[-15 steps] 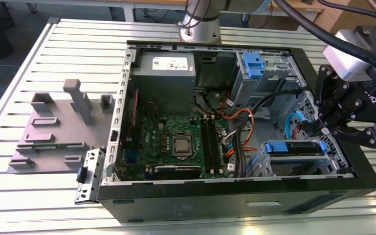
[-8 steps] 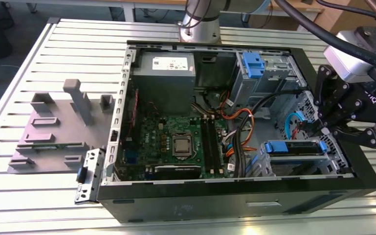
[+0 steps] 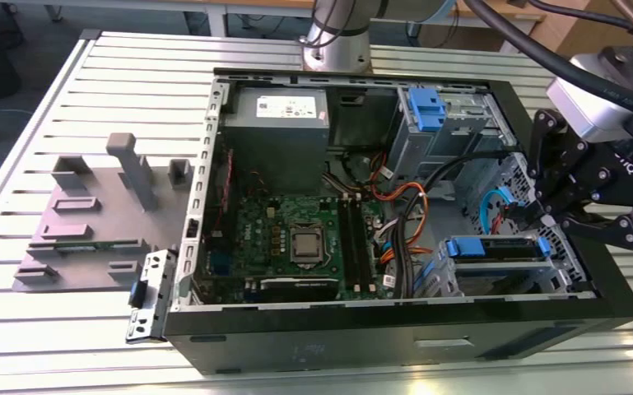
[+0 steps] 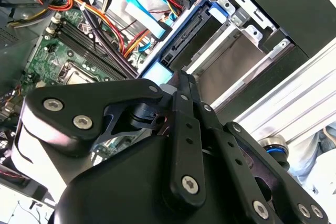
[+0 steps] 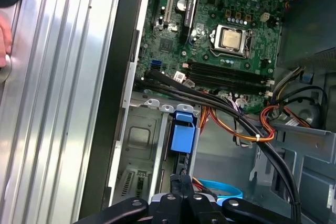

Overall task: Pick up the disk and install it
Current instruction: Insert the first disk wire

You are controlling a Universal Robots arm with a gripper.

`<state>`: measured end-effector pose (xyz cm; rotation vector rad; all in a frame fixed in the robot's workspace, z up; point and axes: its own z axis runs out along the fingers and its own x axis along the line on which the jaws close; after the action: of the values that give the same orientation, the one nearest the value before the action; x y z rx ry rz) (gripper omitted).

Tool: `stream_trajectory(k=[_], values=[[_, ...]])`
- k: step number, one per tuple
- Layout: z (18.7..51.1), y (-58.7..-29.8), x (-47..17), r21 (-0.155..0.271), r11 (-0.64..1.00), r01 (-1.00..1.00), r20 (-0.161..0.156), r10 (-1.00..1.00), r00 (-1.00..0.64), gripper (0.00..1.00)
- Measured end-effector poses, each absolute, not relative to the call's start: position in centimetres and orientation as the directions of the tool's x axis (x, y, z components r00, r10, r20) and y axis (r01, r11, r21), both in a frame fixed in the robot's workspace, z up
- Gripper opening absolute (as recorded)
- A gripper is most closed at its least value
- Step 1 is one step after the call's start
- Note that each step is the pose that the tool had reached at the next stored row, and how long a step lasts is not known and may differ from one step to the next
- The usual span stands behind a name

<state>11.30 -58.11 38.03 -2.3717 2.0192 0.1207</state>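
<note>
The disk lies flat in the lower drive cage at the exterior view's right of the open computer case, its blue carrier handle facing the motherboard. My gripper hangs just above that cage, over the case's right wall. In both wrist views the two black fingers meet tip to tip with nothing between them. In the second wrist view the gripper is right over the disk's dark edge. In the first wrist view the gripper sits at the end of the disk away from the handle.
A motherboard fills the case floor, with a grey power-supply box at the back. Orange and black cables and a blue cable run beside the cage. Another blue carrier sits in an upper bay. A grey fixture stands outside on the slatted table.
</note>
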Motion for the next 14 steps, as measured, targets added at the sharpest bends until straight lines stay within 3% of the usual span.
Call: stream_trajectory(k=[14], values=[[38.02,-58.11,11.3,0.032,-0.205,-0.978,-0.075,-0.976,0.203,0.11]])
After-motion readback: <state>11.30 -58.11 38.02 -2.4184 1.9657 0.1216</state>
